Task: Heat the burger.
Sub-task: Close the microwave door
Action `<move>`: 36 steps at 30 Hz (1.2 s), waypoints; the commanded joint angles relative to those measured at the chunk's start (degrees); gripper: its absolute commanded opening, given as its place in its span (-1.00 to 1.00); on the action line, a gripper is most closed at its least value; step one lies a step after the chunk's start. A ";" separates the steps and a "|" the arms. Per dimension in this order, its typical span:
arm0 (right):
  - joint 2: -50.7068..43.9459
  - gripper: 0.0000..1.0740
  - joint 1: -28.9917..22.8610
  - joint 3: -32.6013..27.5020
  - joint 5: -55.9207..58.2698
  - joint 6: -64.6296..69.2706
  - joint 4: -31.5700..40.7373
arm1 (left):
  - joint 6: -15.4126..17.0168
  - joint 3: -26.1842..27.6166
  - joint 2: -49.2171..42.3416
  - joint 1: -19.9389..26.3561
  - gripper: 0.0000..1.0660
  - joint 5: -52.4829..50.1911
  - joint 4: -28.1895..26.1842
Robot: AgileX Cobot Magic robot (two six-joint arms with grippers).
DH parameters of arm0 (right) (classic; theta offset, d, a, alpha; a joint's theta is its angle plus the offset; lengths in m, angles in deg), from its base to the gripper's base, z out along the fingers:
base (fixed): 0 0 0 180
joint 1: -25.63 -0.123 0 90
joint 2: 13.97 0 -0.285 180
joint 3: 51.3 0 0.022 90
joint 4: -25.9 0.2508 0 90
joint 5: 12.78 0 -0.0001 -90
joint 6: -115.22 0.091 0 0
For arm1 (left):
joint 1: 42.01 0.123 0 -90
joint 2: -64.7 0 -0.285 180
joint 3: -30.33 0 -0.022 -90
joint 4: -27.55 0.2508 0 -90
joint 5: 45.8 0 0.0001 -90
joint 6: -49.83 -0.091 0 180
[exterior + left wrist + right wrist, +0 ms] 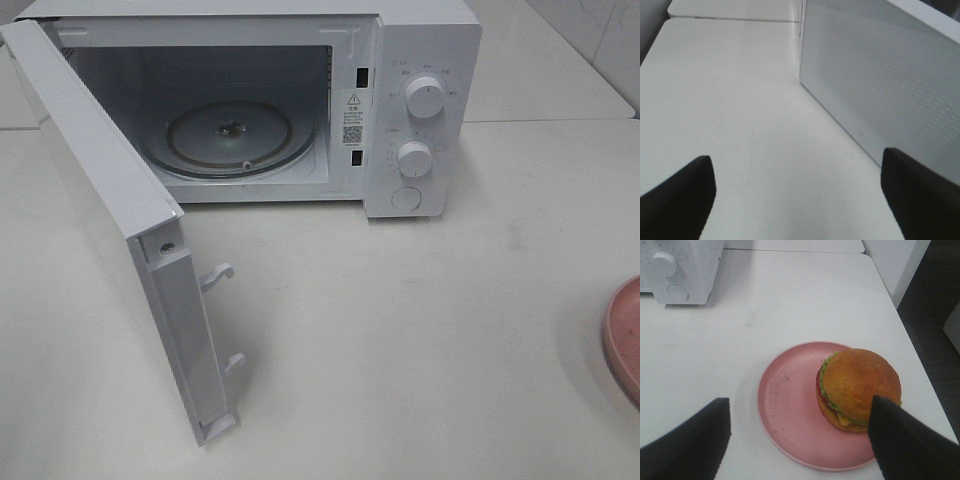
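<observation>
- Two grippers appear only in their own wrist views; neither holds anything.
- Left gripper (797,197): jaws spread wide over the bare white table (730,110), beside the perforated panel of the open microwave door (880,75).
- Right gripper (800,440): jaws wide apart, hovering above the pink plate (785,405).
- The burger (860,387) sits on that plate, off-centre toward its rim, with one dark finger (905,445) overlapping its edge in view.
- The microwave (420,90) stands open, its glass turntable (235,135) bare; the plate's rim shows at the table's right edge.
</observation>
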 commanded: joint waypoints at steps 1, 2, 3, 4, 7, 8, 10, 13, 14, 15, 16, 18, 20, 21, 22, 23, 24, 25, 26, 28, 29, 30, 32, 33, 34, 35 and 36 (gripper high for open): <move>-1.55 0.41 0.34 0.00 -0.34 -0.57 -0.52 | 0.23 0.23 6.93 -0.34 0.38 -5.39 -0.74; -1.55 0.41 0.34 0.00 -0.34 -0.57 -0.52 | 0.23 0.23 6.93 -0.34 0.38 -5.39 -0.74; -1.55 0.41 0.34 0.00 -0.34 -0.57 -0.52 | -0.06 0.23 8.71 -0.34 0.34 -6.47 -0.74; -1.55 0.41 0.34 0.00 -0.34 -0.57 -0.52 | -1.83 0.23 12.38 -0.34 0.20 -8.48 -1.09; -1.55 0.41 0.34 0.00 -0.34 -0.57 -0.52 | -6.76 0.23 17.48 -0.34 -0.15 -11.40 -3.50; -1.55 0.41 0.34 0.00 -0.34 -0.57 -0.52 | -6.76 0.23 17.48 -0.34 -0.15 -11.40 -3.50; -1.55 0.41 0.34 0.00 -0.34 -0.57 -0.52 | -12.43 0.23 22.40 -0.34 -0.61 -14.73 -7.91; -1.55 0.41 0.34 0.00 -0.34 -0.57 -0.52 | -15.70 0.23 25.67 -0.34 -0.92 -17.48 -11.34; -1.55 0.41 0.34 0.00 -0.34 -0.57 -0.52 | -17.88 0.23 28.30 -0.34 -1.00 -20.17 -14.61; -1.55 0.41 0.34 0.00 -0.34 -0.57 -0.52 | -17.88 0.23 28.30 -0.34 -1.00 -20.17 -14.61; -1.55 0.41 0.34 0.00 -0.34 -0.57 -0.52 | -19.08 0.23 30.65 -0.34 -1.00 -22.80 -16.56; -1.55 0.41 0.34 0.00 -0.34 -0.57 -0.52 | -19.60 0.23 31.80 -0.34 -1.00 -24.29 -17.19; -1.55 0.41 0.34 0.00 -0.34 -0.57 -0.52 | -21.20 -0.80 34.32 -0.34 -1.00 -29.85 -19.25; -1.55 0.41 0.34 0.00 -0.34 -0.57 -0.52 | -21.20 -0.80 34.32 -0.34 -1.00 -29.85 -19.25; -1.55 0.41 0.34 0.00 -0.34 -0.57 -0.52 | -23.15 -2.29 35.64 -0.34 -1.00 -34.26 -21.43; -1.55 0.41 0.34 0.00 -0.34 -0.57 -0.52 | -23.15 -2.29 35.64 -0.34 -1.00 -34.26 -21.43; -1.55 0.41 0.34 0.00 -0.34 -0.57 -0.52 | -24.75 -3.95 36.44 -0.40 -1.00 -38.56 -24.58; -1.55 0.41 0.34 0.00 -0.34 -0.57 -0.52 | -27.10 -5.44 36.78 -1.60 -1.00 -42.80 -27.16; -1.55 0.41 0.34 0.00 -0.34 -0.57 -0.52 | -27.10 -5.44 36.78 -1.60 -1.00 -42.80 -27.16; -1.55 0.41 0.34 0.00 -0.34 -0.57 -0.52 | -27.96 -6.36 37.01 -2.81 -1.00 -45.03 -28.07; -1.55 0.41 0.34 0.00 -0.34 -0.57 -0.52 | -28.99 -7.62 37.41 -5.67 -1.00 -49.05 -28.36; -1.55 0.41 0.34 0.00 -0.34 -0.57 -0.52 | -29.39 -8.65 38.16 -9.22 -1.00 -52.88 -28.30; -1.55 0.41 0.34 0.00 -0.34 -0.57 -0.52 | -29.39 -9.22 38.73 -11.23 -1.00 -55.06 -28.13; -1.55 0.41 0.34 0.00 -0.34 -0.57 -0.52 | -29.39 -9.22 38.73 -11.23 -1.00 -55.06 -28.13; -1.55 0.41 0.34 0.00 -0.34 -0.57 -0.52 | -29.16 -10.43 40.11 -14.61 -1.00 -59.42 -28.19; -1.55 0.41 0.34 0.00 -0.34 -0.57 -0.52 | -28.65 -11.06 41.02 -16.04 -1.00 -61.65 -28.19; -1.55 0.41 0.34 0.00 -0.34 -0.57 -0.52 | -28.65 -11.06 41.02 -16.04 -1.00 -61.65 -28.19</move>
